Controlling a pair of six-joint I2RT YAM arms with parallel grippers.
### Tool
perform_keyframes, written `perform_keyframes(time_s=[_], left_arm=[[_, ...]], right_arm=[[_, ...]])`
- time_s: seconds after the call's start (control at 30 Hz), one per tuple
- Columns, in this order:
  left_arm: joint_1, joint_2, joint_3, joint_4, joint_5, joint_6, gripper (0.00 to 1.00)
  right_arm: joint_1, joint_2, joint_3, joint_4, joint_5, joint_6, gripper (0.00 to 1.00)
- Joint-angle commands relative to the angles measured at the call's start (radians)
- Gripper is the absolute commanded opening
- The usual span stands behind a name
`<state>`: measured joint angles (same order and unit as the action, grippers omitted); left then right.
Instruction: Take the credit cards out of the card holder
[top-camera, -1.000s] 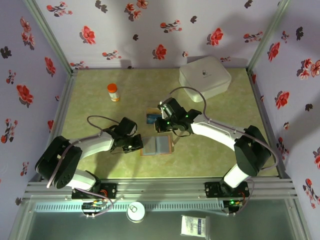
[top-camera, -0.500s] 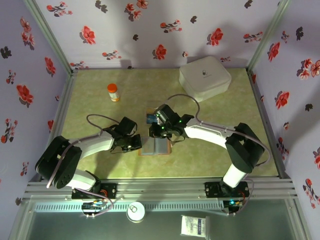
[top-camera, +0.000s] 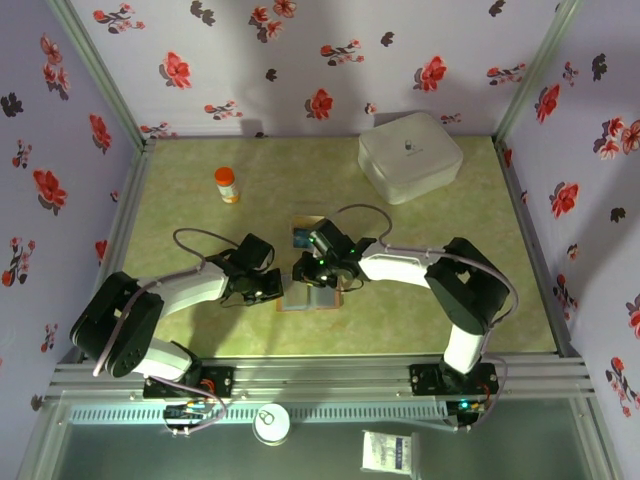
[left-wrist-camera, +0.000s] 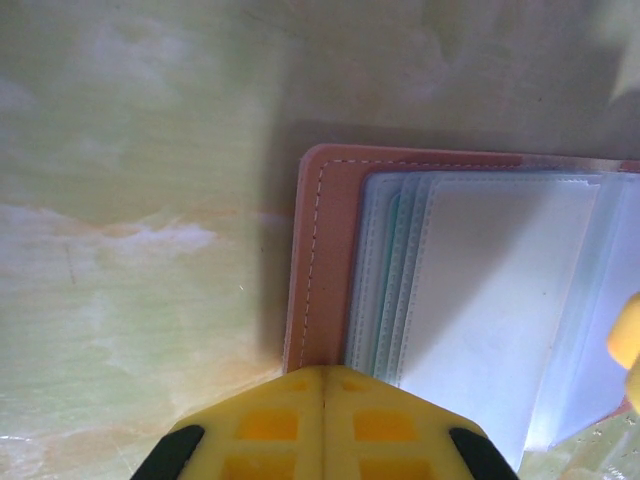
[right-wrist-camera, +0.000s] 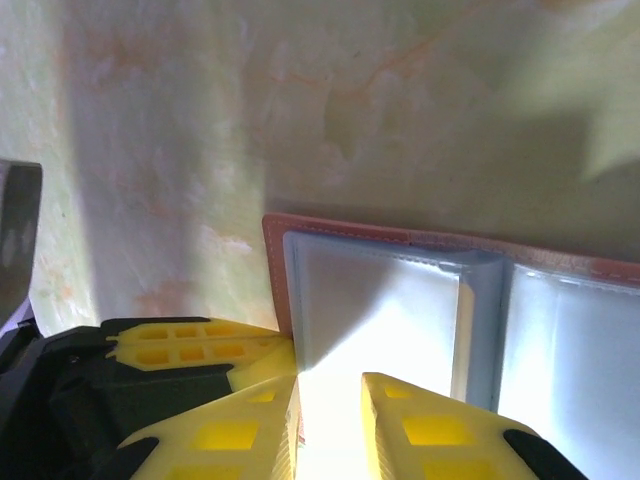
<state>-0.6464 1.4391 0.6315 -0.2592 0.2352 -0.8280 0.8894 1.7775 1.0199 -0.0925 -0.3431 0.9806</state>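
Left pincer (left-wrist-camera: 322, 400) together at the card holder's (left-wrist-camera: 322, 250) left edge, right pincer (right-wrist-camera: 330, 390) slightly apart above it, open desk (left-wrist-camera: 140, 200) beyond.

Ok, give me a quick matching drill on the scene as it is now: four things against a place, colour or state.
Things:
1. bottle
2. white box
3. card holder
4. left end effector

Descriptions:
A. lying open
B. far right corner
C. shut
D. orange, far left

Pairs: 1-D, 2-B, 3-A, 4-C
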Motion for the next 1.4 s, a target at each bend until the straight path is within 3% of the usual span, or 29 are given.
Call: perform_keyframes(time_s=[0.0, 1.0, 1.37], left_arm=[[-0.001, 0.001, 0.016, -0.041, -0.015, 0.026, 0.0], [0.009, 0.009, 0.021, -0.05, -0.014, 0.038, 0.0], [0.011, 0.006, 0.039, -0.064, -0.014, 0.043, 0.0]], right_arm=[[0.018, 0.017, -0.008, 0.006, -0.027, 0.027, 0.23], [0.022, -0.001, -0.011, -0.164, 0.078, -0.054, 0.25], [0.004, -0.028, -0.059, -0.116, 0.062, -0.049, 0.23]])
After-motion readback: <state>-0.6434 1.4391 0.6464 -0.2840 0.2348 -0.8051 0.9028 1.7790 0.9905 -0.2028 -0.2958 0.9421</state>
